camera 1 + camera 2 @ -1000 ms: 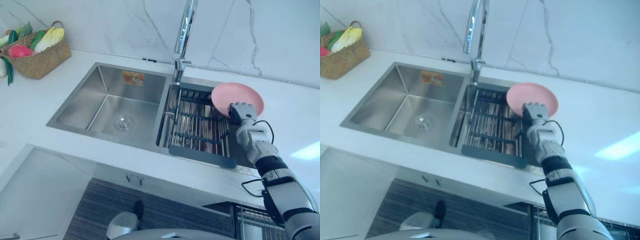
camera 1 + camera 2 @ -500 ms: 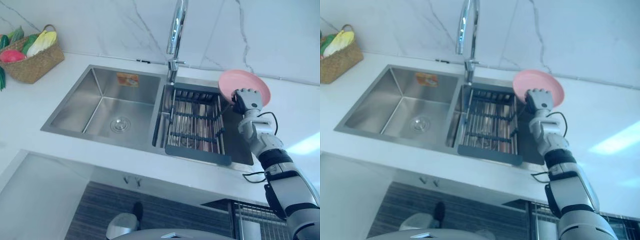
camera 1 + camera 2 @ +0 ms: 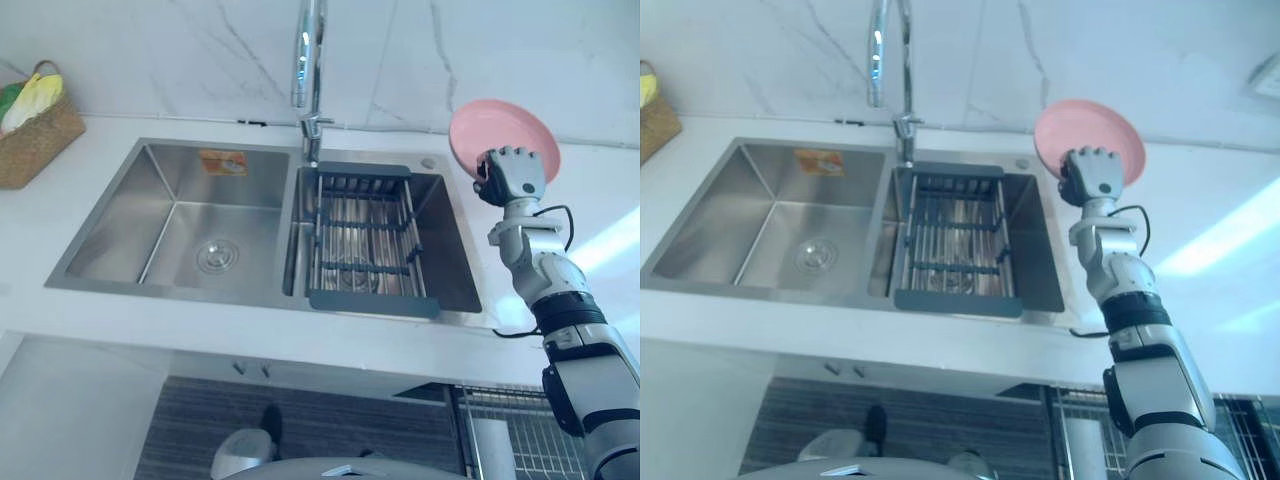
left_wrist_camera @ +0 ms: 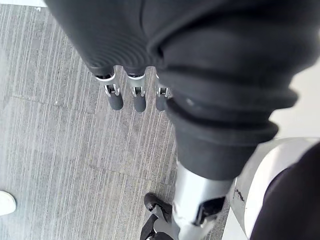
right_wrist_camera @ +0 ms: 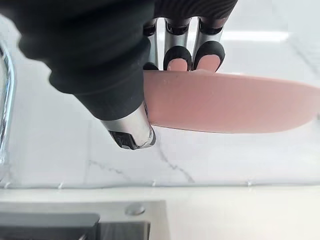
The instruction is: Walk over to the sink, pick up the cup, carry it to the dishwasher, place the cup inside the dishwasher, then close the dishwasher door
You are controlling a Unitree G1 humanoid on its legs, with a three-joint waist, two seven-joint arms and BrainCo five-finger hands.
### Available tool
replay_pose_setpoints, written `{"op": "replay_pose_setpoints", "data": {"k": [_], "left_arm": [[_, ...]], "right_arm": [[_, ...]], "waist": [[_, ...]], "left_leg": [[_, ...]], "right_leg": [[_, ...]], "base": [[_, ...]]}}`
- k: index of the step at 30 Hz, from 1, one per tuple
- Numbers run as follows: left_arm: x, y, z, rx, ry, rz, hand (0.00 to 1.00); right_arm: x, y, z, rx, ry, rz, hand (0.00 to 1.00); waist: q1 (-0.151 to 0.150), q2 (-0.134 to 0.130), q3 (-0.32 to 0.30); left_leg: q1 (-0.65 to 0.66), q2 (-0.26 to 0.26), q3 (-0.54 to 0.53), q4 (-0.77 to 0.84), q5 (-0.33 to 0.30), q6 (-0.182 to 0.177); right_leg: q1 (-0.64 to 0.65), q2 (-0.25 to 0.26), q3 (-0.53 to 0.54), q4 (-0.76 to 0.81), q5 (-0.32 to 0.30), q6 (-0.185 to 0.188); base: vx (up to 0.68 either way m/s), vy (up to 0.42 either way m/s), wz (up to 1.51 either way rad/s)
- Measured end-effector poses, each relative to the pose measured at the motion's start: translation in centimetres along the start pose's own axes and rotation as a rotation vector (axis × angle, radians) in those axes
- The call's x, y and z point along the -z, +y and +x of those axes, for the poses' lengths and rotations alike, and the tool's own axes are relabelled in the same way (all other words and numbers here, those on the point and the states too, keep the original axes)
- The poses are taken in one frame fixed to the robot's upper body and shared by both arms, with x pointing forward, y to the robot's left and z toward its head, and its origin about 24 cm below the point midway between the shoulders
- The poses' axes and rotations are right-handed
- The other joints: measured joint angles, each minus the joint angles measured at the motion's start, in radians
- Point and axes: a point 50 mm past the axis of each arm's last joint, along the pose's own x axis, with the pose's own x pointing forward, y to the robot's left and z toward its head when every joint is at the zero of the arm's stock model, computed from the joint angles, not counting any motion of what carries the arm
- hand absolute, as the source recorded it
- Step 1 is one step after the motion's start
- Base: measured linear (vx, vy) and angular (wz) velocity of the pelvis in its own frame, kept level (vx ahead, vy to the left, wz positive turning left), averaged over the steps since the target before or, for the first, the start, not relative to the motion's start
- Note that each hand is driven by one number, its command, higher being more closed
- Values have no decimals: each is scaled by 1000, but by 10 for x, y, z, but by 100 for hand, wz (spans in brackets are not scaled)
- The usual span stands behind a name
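The right hand (image 3: 512,172) grips a pink plate (image 3: 495,125) right of the sink (image 3: 180,230). The left hand (image 4: 139,100) hangs relaxed.

The right arm (image 3: 565,330) reaches forward and up, with the wrist nearly straight. The right hand (image 3: 512,175) is raised, its fingers (image 5: 206,54) curled over the rim of a pink plate (image 3: 495,125). The left hand (image 4: 139,100) is lowered, its fingers straight and pointing downward.

The white counter (image 3: 45,225) bears a woven basket (image 3: 32,142) beside the sink (image 3: 180,215).
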Motion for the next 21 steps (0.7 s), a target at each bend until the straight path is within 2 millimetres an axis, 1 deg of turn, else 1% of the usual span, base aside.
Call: {"op": "replay_pose_setpoints", "data": {"k": [3,4,5,6,8,9,11,12,13,14,15,16,17,18,19,20,21], "left_arm": [[3,0,0,1,15,24,0],[4,0,0,-1,19,28,0],[6,0,0,-5,27,39,0],[7,0,0,-5,32,38,0],[11,1,0,-7,44,35,0],[15,2,0,-13,60,43,0],[19,4,0,-19,81,47,0],[23,7,0,-26,99,41,0],[26,8,-1,-32,112,42,0],[28,11,-1,-37,124,39,0],[25,13,-1,-42,123,42,0],[26,14,-1,-45,127,41,0],[26,15,-1,-50,134,42,0],[26,16,-1,-53,141,41,0],[26,18,-2,-57,152,42,0],[26,18,-2,-58,160,41,0],[26,16,-1,-52,168,38,0]], "right_arm": [[3,-12,-11,40,29,47,100],[7,-15,-18,50,54,62,100],[16,-19,-29,53,92,69,100],[20,-21,-34,54,115,68,100],[40,-30,-54,57,194,65,100],[52,-34,-65,45,247,65,100],[60,-35,-73,34,280,59,100],[67,-39,-83,26,301,53,100],[71,-39,-87,16,312,50,100],[73,-40,-91,12,322,55,100],[74,-42,-95,15,321,63,100],[74,-42,-97,10,323,68,100],[76,-41,-100,1,333,70,100],[78,-40,-103,-5,344,77,100],[82,-37,-111,-19,378,80,100],[83,-35,-115,-31,393,82,100],[84,-29,-123,-49,427,99,100]], "waist": [[-27,-3,-2],[-38,-5,-3],[-53,-8,-4],[-60,-9,-5],[-84,-16,-8],[-102,-25,-13],[-115,-41,-25],[-125,-46,-37],[-132,-55,-51],[-137,-59,-61],[-139,-63,-66],[-142,-64,-68],[-146,-65,-69],[-147,-65,-71],[-151,-63,-75],[-151,-59,-78],[-154,-37,-94]], "left_leg": [[11,10,46,0,-9,-2],[9,15,71,0,-11,0],[9,17,95,0,-14,0],[10,18,111,0,-16,1],[16,20,160,1,-24,3],[25,21,196,1,-32,0],[29,23,229,1,-38,0],[45,27,280,6,-48,-4],[46,29,310,6,-56,-12],[51,31,339,6,-64,-17],[63,38,394,4,-73,-29],[66,40,408,1,-76,-32],[68,43,420,0,-81,-40],[66,44,425,0,-83,-41],[55,55,443,0,-87,-38],[48,64,438,0,-89,-35],[32,82,440,0,-86,-23]], "right_leg": [[-18,6,47,1,6,-4],[-35,9,72,1,13,-4],[-48,11,98,-1,21,-4],[-56,11,111,-1,25,-4],[-80,14,162,-5,41,-2],[-94,17,202,-10,52,-2],[-110,21,237,-11,61,-3],[-125,26,274,-14,72,-3],[-144,26,279,-16,78,-8],[-158,23,272,-17,80,-20],[-175,14,234,-12,85,-46],[-181,11,212,-12,87,-65],[-188,5,180,-9,85,-92],[-196,2,158,-6,82,-109],[-216,-4,100,5,57,-150],[-228,-11,67,18,30,-173],[-260,-26,9,91,-2,-196]], "base": [[-1,6,-49],[-5,24,-61],[-4,40,-64],[0,52,-69],[-2,56,-80],[-13,50,-82],[-16,44,-84],[-23,46,-104],[-30,49,-116],[-54,43,-125],[-45,28,-113],[-59,20,-112],[-52,11,-68],[-83,15,-87],[-62,7,-70],[-45,-8,-73],[11,-29,-31]]}}
